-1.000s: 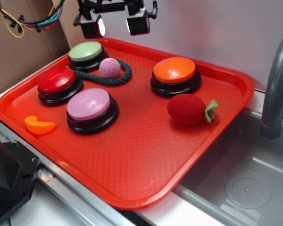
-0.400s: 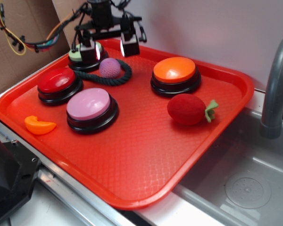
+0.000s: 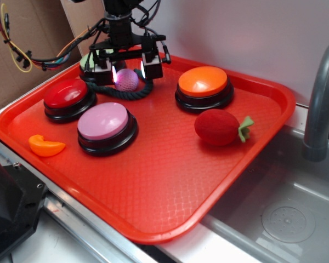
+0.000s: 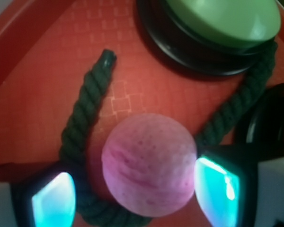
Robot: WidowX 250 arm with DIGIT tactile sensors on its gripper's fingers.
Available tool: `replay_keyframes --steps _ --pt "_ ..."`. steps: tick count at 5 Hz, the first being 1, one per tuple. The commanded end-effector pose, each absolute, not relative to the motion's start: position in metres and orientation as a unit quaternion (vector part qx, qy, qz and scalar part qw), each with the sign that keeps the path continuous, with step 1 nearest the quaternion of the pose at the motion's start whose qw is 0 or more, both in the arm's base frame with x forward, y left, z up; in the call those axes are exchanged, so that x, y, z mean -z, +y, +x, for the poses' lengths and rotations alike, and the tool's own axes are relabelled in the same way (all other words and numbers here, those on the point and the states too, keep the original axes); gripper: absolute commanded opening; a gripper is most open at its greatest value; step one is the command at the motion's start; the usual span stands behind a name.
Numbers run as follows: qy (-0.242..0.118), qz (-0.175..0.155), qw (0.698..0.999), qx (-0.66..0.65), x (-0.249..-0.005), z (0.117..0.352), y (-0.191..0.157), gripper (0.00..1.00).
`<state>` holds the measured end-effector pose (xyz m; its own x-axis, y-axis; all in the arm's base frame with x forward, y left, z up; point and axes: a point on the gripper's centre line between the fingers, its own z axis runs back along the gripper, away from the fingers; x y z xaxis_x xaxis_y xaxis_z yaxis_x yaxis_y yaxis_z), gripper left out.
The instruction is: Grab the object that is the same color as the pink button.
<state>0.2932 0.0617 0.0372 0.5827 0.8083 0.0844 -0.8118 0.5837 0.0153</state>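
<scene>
The small pink textured ball [image 3: 126,80] lies on its dark green rope loop [image 3: 132,92] at the back left of the red tray [image 3: 170,164]. My gripper [image 3: 128,70] is open and lowered around the ball, one finger on each side. In the wrist view the ball [image 4: 149,163] fills the gap between my two glowing fingertips [image 4: 216,189], close to the right one, with a gap on the left. The rope [image 4: 83,123] curves round it. The pink button [image 3: 103,121] with a black base stands on the tray nearer the front left.
A green button [image 4: 222,19] sits just behind the ball. On the tray are also a red button [image 3: 67,95], an orange button [image 3: 203,82], a red plush strawberry [image 3: 217,126] and an orange wedge [image 3: 45,146]. A sink and grey faucet [image 3: 321,98] lie to the right.
My gripper has come down from above the tray's back edge to the ball's level, its open fingers now on either side of the ball. The ball and rope have not moved.
</scene>
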Motion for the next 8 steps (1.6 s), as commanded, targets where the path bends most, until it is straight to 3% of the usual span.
replay_keyframes --steps 1,2,3,5,6,8 --pt "-0.06 0.027 0.879 -0.472 -0.041 0.292 0.076 0.11" --pt "-0.065 0.031 0.88 -0.47 -0.047 0.293 0.076 0.01" --pt "-0.053 0.026 0.895 -0.442 -0.06 0.296 0.075 0.0" --pt "-0.083 0.001 0.933 -0.35 -0.103 0.292 0.055 0.0" --pt "-0.066 -0.021 0.96 -0.27 -0.112 0.287 0.043 0.0" --pt "-0.049 -0.018 0.983 -0.178 -0.116 0.263 0.024 0.0"
